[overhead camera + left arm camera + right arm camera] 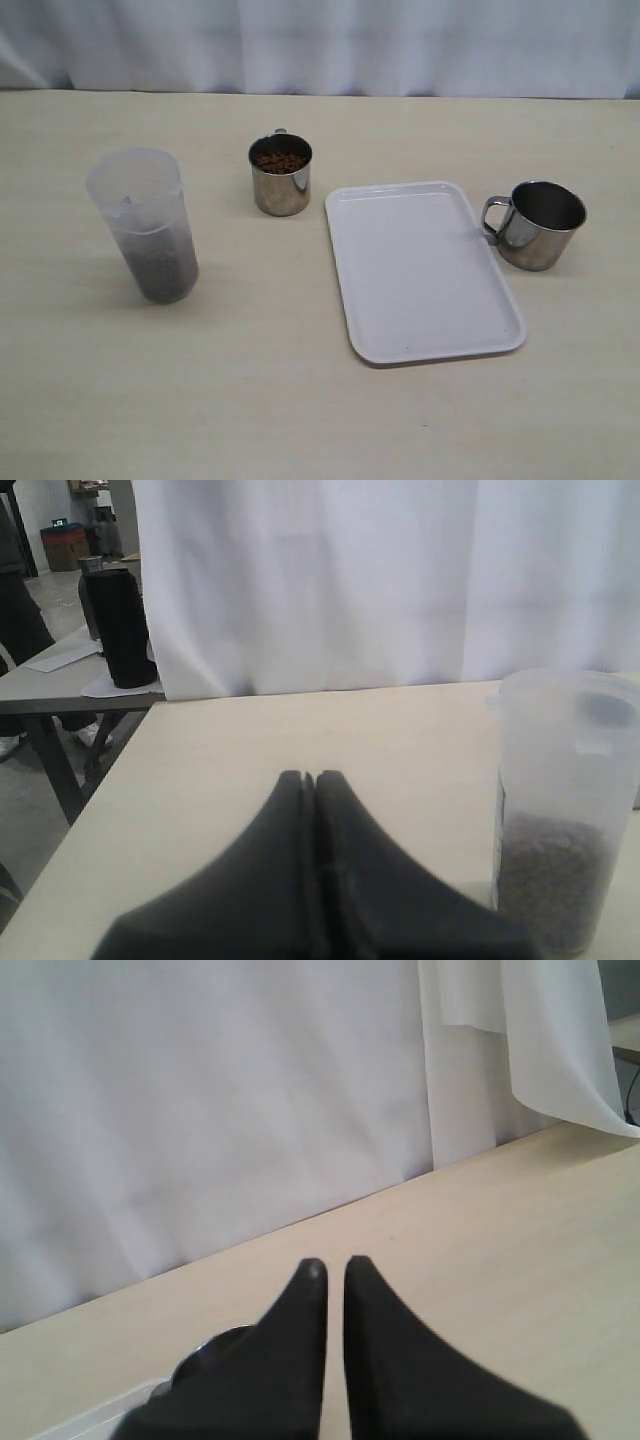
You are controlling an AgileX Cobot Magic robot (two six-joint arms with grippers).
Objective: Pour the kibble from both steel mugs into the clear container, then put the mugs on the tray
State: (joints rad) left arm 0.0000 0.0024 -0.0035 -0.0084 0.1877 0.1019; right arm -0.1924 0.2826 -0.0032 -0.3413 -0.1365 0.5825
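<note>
I saw the left gripper (308, 777) with its black fingers pressed together, holding nothing, and the right gripper (335, 1265) likewise closed and empty, both above the pale wooden table (300, 400). The tall frosted clear plastic container (140, 215) stood upright at the left, with small brown kibble pellets (165, 272) in its bottom. Near it stood a shiny steel mug (280, 190) holding more kibble. The flat white rectangular tray (420, 270) lay right of that mug, and a second steel mug (540, 228) stood just beside the tray's right edge, handle toward it.

Tray (425, 270) plain white. Left mug (281, 192), right mug (538, 232) shiny silver. Kibble (280, 160) reddish-brown; darker thru frosted whitish container (135, 195). Bench (250, 380) pale beige, faint grain. Fingers (275, 890) black, curtain (350, 45) white.
</note>
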